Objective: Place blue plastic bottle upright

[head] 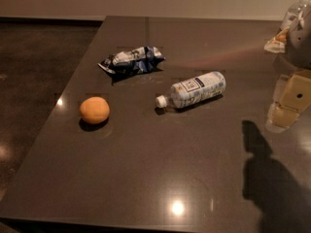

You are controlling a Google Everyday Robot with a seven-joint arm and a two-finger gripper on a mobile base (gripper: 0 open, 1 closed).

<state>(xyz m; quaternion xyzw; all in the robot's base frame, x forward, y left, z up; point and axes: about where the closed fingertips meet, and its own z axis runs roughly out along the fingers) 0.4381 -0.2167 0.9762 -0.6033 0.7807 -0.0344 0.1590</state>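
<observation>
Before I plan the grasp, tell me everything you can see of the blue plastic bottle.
The blue plastic bottle is small and clear, with a white screw cap and a pale blue-and-white label bearing a dark rectangle. It lies on its side on the dark table, cap toward the view's left and nearer the camera. Only the table touches it; the snack bag and orange lie apart, farther left. The end effector is at the view's right edge, well apart from it.
</observation>
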